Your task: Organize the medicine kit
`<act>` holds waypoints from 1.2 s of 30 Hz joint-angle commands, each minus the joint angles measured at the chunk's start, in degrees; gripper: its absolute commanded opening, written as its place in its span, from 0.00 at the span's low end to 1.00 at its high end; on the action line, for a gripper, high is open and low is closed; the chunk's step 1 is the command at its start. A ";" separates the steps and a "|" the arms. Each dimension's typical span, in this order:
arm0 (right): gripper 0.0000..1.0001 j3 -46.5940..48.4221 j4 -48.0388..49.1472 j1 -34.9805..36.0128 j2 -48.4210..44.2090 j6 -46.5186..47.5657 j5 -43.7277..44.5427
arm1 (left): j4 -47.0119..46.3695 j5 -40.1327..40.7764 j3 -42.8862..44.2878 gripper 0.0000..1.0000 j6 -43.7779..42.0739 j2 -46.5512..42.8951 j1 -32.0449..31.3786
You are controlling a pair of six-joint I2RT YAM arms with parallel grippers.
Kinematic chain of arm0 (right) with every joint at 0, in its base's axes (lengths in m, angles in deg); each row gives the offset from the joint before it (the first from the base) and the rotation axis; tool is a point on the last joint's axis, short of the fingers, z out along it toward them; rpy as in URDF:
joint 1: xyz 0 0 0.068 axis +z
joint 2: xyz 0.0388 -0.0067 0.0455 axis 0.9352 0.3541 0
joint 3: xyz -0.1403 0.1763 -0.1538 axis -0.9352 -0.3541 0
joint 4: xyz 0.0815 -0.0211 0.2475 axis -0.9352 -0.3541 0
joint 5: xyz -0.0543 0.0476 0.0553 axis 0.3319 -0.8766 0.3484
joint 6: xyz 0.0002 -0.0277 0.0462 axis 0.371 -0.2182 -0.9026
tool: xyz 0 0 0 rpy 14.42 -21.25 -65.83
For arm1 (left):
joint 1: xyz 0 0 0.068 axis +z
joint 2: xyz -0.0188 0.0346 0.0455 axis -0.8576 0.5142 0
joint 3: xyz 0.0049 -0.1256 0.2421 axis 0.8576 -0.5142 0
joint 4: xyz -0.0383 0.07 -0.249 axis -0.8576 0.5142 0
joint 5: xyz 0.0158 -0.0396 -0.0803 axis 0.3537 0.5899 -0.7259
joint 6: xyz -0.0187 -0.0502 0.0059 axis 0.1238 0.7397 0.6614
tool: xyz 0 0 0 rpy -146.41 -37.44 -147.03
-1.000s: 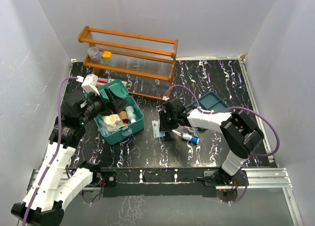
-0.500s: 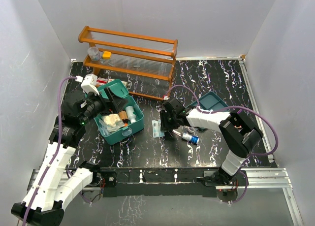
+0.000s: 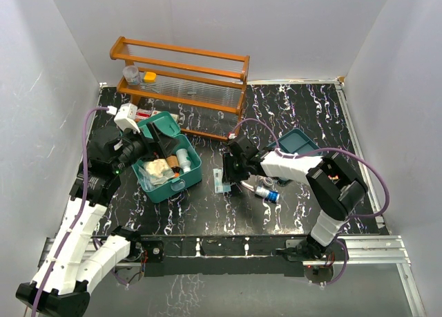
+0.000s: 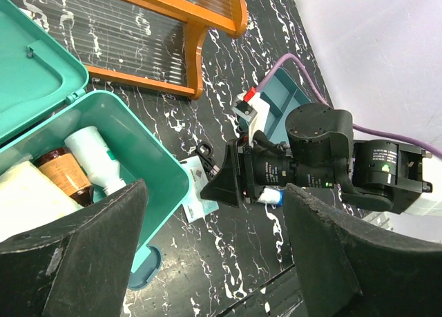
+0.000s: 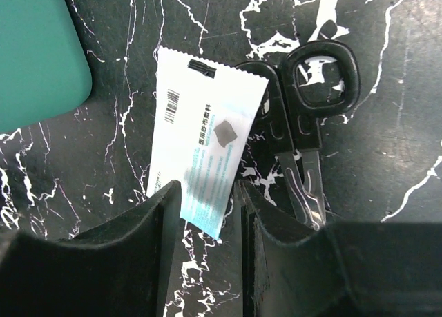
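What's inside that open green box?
The medicine kit holds a white bottle, a brown bottle and a pale packet. Anything beneath them, or behind the left gripper, is hidden.

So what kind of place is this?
Likely a robot test booth: white walls around a black marbled table, a left arm and right arm bolted at its near edge, a medicine kit set out to practise on.

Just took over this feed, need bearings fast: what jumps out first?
The open teal medicine kit on the left, bottles inside, with the left gripper open over it. Mid-table, the right gripper straddles the end of a white sachet lying partly over black scissors.
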 commanded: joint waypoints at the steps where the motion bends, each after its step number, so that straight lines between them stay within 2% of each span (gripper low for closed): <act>1: 0.35 2.15 3.89 0.25 1.56 -3.21 -1.69 | 0.11 0.40 0.59 0.78 -0.67 -0.21 0.25; 5: 0.32 2.68 1.03 0.40 2.24 -6.19 5.10 | 0.48 1.79 0.54 0.78 -0.56 -0.79 0.25; 9: 0.28 2.25 2.90 0.41 3.73 -6.46 2.65 | 0.78 2.06 0.55 0.78 -0.58 -1.05 0.21; 15: 0.01 1.95 4.58 0.41 3.67 -9.20 1.03 | 1.17 2.88 0.61 0.78 -0.54 -1.09 0.24; 21: 0.00 0.81 4.54 0.43 -1.87 -10.15 6.40 | 1.61 2.20 0.64 0.78 -0.48 -1.09 0.25; 28: 0.00 -2.30 7.98 0.42 -11.39 -8.95 5.40 | 0.55 0.05 -0.85 0.79 0.51 -1.18 0.25; 36: 0.00 -6.81 8.18 0.40 -26.19 -9.00 5.45 | -4.50 -7.75 -7.66 0.83 7.91 -2.00 0.25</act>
